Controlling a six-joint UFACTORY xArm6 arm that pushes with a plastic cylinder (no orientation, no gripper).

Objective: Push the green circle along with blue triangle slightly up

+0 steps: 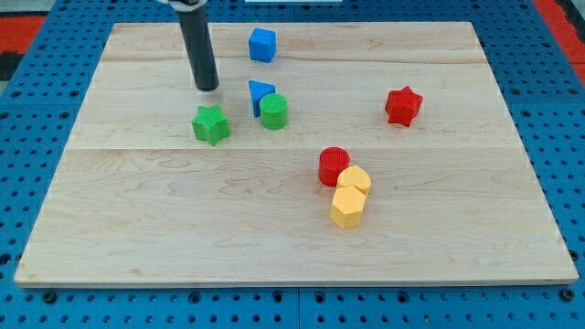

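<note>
My tip (208, 89) sits above the green star block (211, 124), toward the wooden table's (137, 228) top-left corner. Green circle block (273, 111) touches blue triangle block (260, 94); triangle's pointing unclear. No fingers on this rig.

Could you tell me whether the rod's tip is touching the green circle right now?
No, my tip sits above the green star, apart from the green circle that touches the blue triangle.

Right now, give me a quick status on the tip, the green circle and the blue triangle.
My tip above the green star, to the view's left of the pair. Green circle touching blue triangle, not yet contacted. Blue cube lies further up.
</note>
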